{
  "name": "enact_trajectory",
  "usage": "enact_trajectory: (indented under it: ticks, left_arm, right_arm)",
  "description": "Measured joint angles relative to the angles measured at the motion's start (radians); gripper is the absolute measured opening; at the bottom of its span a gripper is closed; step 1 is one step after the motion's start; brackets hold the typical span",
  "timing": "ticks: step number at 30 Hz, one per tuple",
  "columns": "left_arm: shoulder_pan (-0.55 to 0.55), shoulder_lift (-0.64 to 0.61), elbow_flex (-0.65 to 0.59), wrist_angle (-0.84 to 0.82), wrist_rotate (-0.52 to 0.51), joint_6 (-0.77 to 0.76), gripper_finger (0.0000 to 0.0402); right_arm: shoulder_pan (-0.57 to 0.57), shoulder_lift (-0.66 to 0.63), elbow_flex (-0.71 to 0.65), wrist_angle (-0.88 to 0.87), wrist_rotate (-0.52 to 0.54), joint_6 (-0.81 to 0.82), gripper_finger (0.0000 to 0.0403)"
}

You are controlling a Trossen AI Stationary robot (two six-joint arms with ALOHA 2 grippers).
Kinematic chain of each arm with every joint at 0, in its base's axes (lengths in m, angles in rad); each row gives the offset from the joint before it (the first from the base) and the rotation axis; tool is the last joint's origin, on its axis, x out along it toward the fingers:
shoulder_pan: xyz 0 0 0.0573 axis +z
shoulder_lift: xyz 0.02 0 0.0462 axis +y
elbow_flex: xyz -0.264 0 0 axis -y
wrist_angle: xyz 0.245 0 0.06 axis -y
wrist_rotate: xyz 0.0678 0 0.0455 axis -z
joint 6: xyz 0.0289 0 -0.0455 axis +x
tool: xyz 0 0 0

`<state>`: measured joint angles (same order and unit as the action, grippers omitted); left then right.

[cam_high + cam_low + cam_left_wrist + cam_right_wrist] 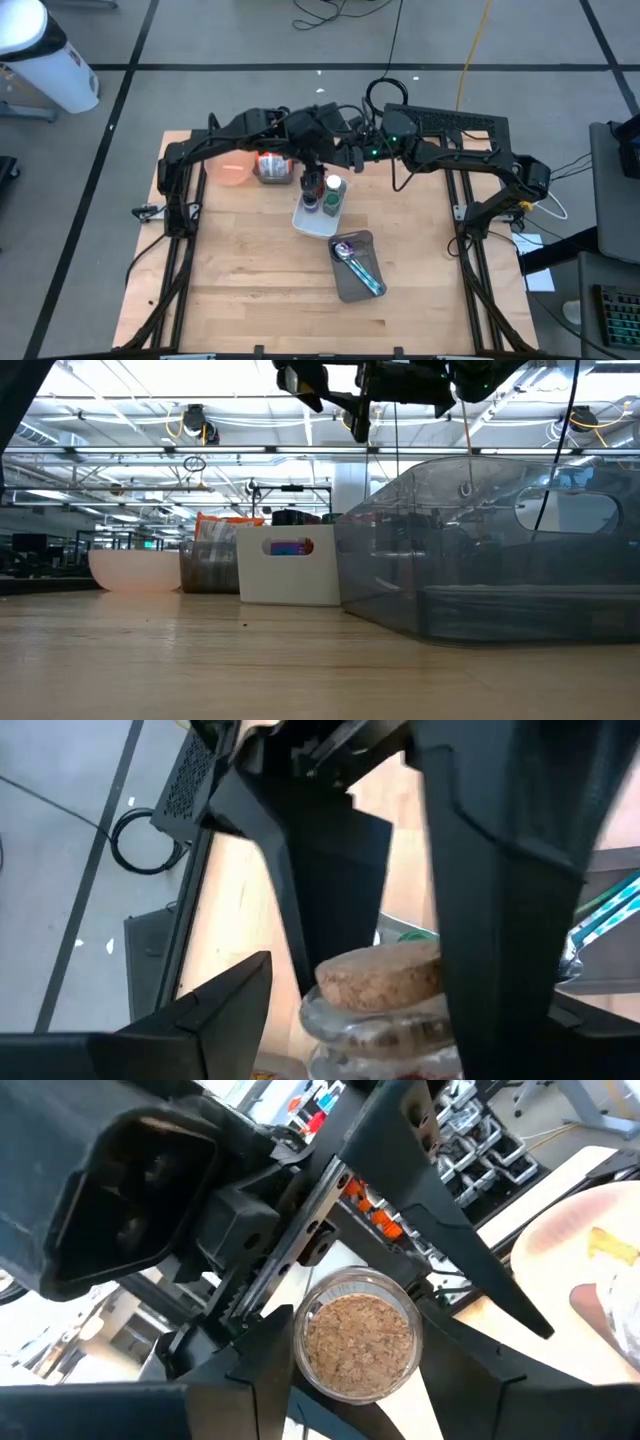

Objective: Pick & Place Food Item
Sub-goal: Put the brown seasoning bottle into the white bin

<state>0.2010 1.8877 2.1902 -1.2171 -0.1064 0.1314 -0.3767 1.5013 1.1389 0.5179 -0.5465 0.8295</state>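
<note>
The cork-lidded jar hangs above the white bin, between the fingers of the right gripper, which closes around it. The left gripper sits right beside the jar, fingers spread on either side. A pink bowl lies nearby, a grey tray farther off.

A pale wooden counter spreads below the jaws on a grey floor crossed by dark tape lines. Beyond the jaws, at the counter's far edge, sits a black perforated box, with a coiled black cable just beside it and a yellow cable trailing away. Well off to the left of the jaws stands a white cylinder; far right, a keyboard.
</note>
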Motion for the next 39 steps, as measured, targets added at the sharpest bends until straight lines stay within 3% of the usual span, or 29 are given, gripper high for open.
enact_trajectory:
  ticks: [21,27,31,34,39]
  left_arm:
    - [-0.001,-0.051,0.0,-0.005,0.005,-0.035,0.0278]
    - [0.001,-0.131,0.002,0.014,0.131,-0.13,0.0278]
    - [0.008,-0.196,0.002,0.017,0.151,-0.187,0.0278]
    - [0.023,-0.253,0.002,0.018,0.151,-0.226,0.0278]
    - [0.053,-0.34,0.002,0.019,0.151,-0.27,0.0278]
  right_arm:
    - [-0.055,0.0,-0.002,-0.028,-0.063,-0.038,0.0169]
    - [-0.06,0.0,-0.003,-0.06,-0.119,-0.094,0.0169]
    - [-0.06,-0.01,-0.003,-0.072,-0.137,-0.123,0.0169]
    - [-0.047,-0.018,0.031,-0.135,-0.136,-0.19,0.0169]
    - [-0.003,-0.027,0.181,-0.413,-0.111,-0.419,0.0169]
